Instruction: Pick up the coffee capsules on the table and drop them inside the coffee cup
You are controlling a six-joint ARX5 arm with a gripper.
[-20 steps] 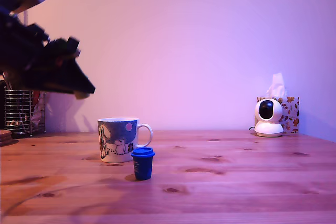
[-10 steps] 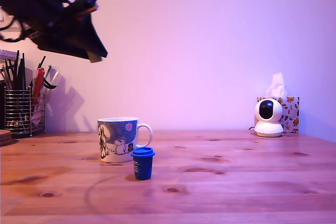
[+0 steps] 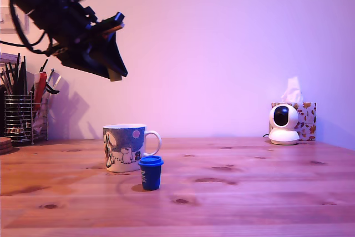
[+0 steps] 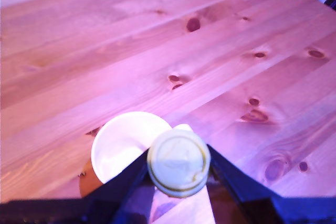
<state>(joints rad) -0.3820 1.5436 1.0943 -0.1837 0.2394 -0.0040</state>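
Below your tool [image 4: 178, 174], clamped on a capsule [image 4: 178, 162], the cup [image 4: 126, 142] sits off-centre. Release now and the capsule may clip the rim and bounce onto the desk [image 4: 220, 66].

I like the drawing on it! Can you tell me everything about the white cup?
The coffee cup is a white mug that looks ceramic, printed with dark blue-grey cartoon figures and a pink dot. Its loop handle points to the exterior view's right. It stands upright on the wooden table, with a blue capsule close in front. From the wrist view, its white inside looks empty where visible.
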